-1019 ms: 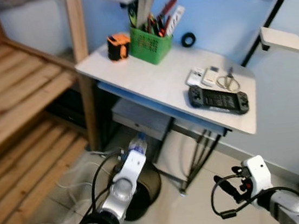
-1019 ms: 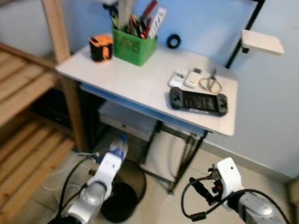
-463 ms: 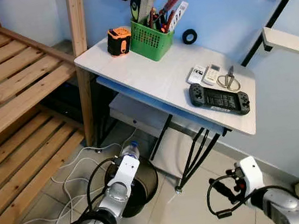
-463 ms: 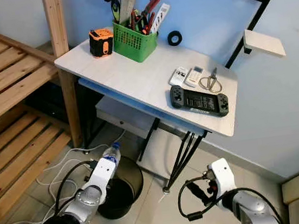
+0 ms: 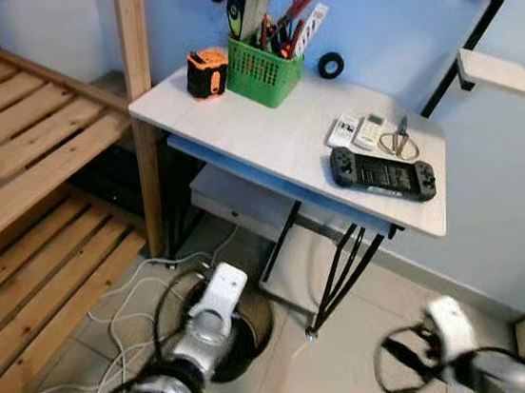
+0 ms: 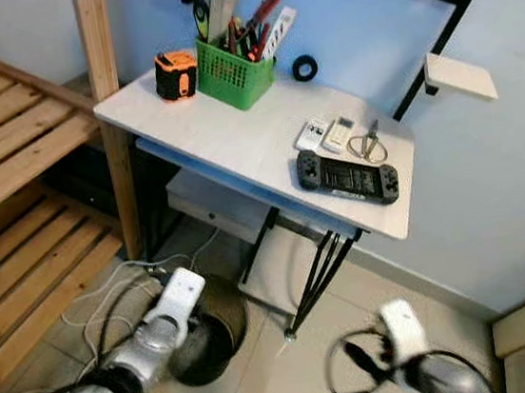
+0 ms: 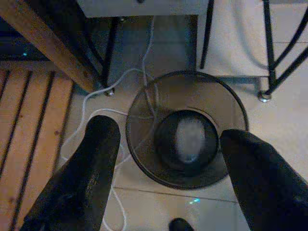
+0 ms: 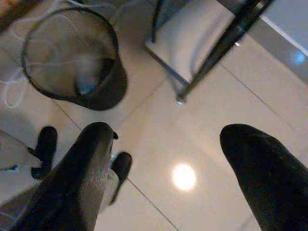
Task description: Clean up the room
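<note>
A black mesh waste bin stands on the tiled floor beside the white desk's legs. A clear plastic bottle shows blurred down inside the bin. My left gripper hangs right above the bin, open, with nothing between its fingers. In the left eye view the left arm covers part of the bin. My right gripper is open and empty, low over bare tiles to the right of the bin. The right arm looks blurred.
A white desk carries a green tool basket, an orange tape measure, a black game console, remotes and scissors. Wooden slat shelves fill the left. White cables lie by the bin. Black desk legs stand just right of it.
The bottle has left my left gripper and now sits in the bin; the gripper's fingers stand apart. The right arm has dropped lower and blurred.
</note>
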### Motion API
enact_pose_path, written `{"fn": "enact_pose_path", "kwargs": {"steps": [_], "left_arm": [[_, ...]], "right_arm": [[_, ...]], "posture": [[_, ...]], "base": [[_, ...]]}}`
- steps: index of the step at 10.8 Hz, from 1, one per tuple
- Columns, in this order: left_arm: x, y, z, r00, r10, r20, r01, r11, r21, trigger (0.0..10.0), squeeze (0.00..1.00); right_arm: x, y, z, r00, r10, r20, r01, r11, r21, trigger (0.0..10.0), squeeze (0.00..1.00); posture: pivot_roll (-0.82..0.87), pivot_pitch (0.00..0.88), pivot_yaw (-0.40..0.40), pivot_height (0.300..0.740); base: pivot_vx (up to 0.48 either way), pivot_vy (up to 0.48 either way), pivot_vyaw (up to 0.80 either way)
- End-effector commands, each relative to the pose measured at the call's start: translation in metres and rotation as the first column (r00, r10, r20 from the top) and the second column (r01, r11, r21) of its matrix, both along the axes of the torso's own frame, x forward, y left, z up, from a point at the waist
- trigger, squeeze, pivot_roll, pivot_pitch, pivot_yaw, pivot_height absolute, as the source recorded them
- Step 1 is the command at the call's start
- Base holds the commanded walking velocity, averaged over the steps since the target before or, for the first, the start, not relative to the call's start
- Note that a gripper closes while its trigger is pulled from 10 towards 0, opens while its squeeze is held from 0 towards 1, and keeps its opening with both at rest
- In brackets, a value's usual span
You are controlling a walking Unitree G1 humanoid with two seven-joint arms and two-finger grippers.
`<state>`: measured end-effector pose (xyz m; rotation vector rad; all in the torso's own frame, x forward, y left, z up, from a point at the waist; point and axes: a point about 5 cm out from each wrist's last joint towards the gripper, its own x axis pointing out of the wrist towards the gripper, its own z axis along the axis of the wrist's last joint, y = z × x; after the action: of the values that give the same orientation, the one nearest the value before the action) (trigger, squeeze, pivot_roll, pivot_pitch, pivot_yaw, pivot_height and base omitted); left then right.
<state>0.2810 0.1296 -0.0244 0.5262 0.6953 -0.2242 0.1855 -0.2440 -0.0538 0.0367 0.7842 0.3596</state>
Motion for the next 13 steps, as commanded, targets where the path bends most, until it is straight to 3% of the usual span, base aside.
{"fn": "enact_pose_path", "kwargs": {"steps": [1, 2, 3, 4, 5, 6, 7, 8, 9, 10, 11, 13], "left_arm": [[0.001, -0.006, 0.001, 1.0, -0.024, 0.004, 0.024, 1.0, -0.002, 10.0, 1.0], [0.004, -0.007, 0.004, 0.999, -0.037, 0.025, 0.037, 0.999, 0.002, 10.0, 1.0], [0.013, -0.019, 0.016, 0.992, -0.063, 0.11, 0.072, 0.994, -0.08, 10.0, 0.0], [0.018, -0.028, 0.024, 0.981, -0.089, 0.17, 0.112, 0.984, -0.136, 10.0, 0.0], [0.027, -0.034, 0.04, 0.955, -0.089, 0.284, 0.159, 0.959, -0.233, 10.0, 0.0], [0.033, -0.034, 0.08, 0.876, -0.05, 0.479, 0.243, 0.905, -0.35, 10.0, 0.0], [0.033, -0.032, 0.093, 0.846, -0.045, 0.531, 0.272, 0.893, -0.359, 10.0, 0.0], [0.029, -0.024, 0.128, 0.757, -0.044, 0.651, 0.349, 0.87, -0.347, 10.0, 0.0], [0.025, -0.018, 0.147, 0.696, -0.053, 0.716, 0.392, 0.863, -0.317, 10.0, 0.0], [0.018, -0.012, 0.166, 0.622, -0.047, 0.782, 0.422, 0.861, -0.284, 10.0, 0.0], [0.016, -0.009, 0.17, 0.618, -0.03, 0.786, 0.403, 0.87, -0.283, 10.0, 0.0], [0.022, -0.016, 0.163, 0.667, -0.025, 0.745, 0.383, 0.869, -0.313, 10.0, 0.0]], "right_arm": [[-0.002, -0.014, 0.003, 1.0, -0.023, 0.008, 0.023, 0.999, -0.032, 10.0, 0.0], [-0.001, -0.013, 0.003, 1.0, -0.018, 0.015, 0.019, 0.999, -0.029, 10.0, 0.0], [0.003, -0.01, 0.004, 0.997, -0.059, 0.051, 0.06, 0.998, -0.019, 10.0, 0.0], [0.007, -0.009, 0.005, 0.992, -0.104, 0.077, 0.105, 0.994, -0.012, 10.0, 0.0], [0.028, 0.002, 0.011, 0.98, -0.162, 0.117, 0.162, 0.987, 0.008, 10.0, 0.0], [0.046, 0.016, 0.02, 0.954, -0.219, 0.206, 0.212, 0.976, 0.057, 10.0, 0.0], [0.047, 0.019, 0.022, 0.941, -0.233, 0.244, 0.222, 0.972, 0.075, 10.0, 0.0], [0.037, 0.017, 0.024, 0.88, -0.306, 0.363, 0.289, 0.952, 0.102, 10.0, 0.0], [0.037, 0.011, 0.032, 0.813, -0.372, 0.447, 0.36, 0.926, 0.116, 10.0, 0.0], [0.05, 0.006, 0.061, 0.685, -0.429, 0.589, 0.423, 0.892, 0.158, 10.0, 0.0], [0.061, 0.015, 0.098, 0.589, -0.429, 0.685, 0.431, 0.884, 0.183, 10.0, 0.0], [0.073, 0.039, 0.119, 0.581, -0.384, 0.717, 0.373, 0.909, 0.185, 10.0, 0.0]], "posture": [[-0.09, 0.042, -0.25, 0.74], [-0.09, 0.035, -0.238, 0.74], [-0.07, 0.016, -0.208, 0.74], [-0.06, 0.009, -0.194, 0.74], [-0.04, 0.0, -0.14, 0.74], [-0.04, 0.0, -0.077, 0.74], [-0.03, 0.0, -0.056, 0.74], [-0.03, 0.0, -0.006, 0.74], [-0.04, 0.0, 0.027, 0.74], [-0.06, 0.0, 0.047, 0.74], [-0.06, 0.0, 0.053, 0.74], [-0.07, 0.0, 0.052, 0.74]], "base": [[0.0, 0.0, 0.0], [0.0, 0.0, 0.0], [0.0, 0.0, 0.0], [0.0, 0.0, 0.0], [0.0, 0.0, 0.0], [0.0, 0.0, 0.0], [0.0, 0.0, 0.0], [0.0, 0.0, 0.0], [0.0, 0.0, 0.0], [0.0, 0.0, 0.0], [0.0, 0.0, 0.0], [0.0, 0.0, -0.38]]}}
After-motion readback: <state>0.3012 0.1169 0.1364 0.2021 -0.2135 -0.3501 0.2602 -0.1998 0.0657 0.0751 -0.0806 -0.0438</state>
